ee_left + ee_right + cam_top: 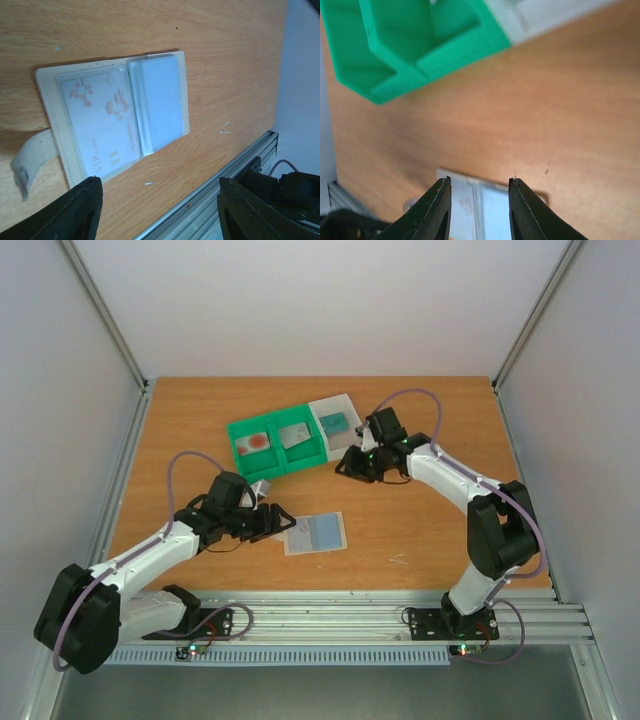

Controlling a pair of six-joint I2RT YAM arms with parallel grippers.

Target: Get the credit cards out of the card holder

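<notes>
The card holder (315, 533) lies open and flat on the table, a pale beige sleeve with clear pockets. In the left wrist view the card holder (50, 85) holds a white VIP card (100, 122) and a blue card (160, 100), and its tab (32, 155) sticks out on the left. My left gripper (275, 523) is open and empty just left of it, fingers wide apart (160, 210). My right gripper (347, 464) is open and empty between the trays and the holder; the holder (480, 210) shows between its fingers (479, 181).
A green two-compartment tray (240, 428) at the back holds a white card with a red circle (255, 443) and a grey card (296, 434). A white tray (345, 403) beside it holds a teal card (335, 423). The green tray (420, 45) is near my right gripper.
</notes>
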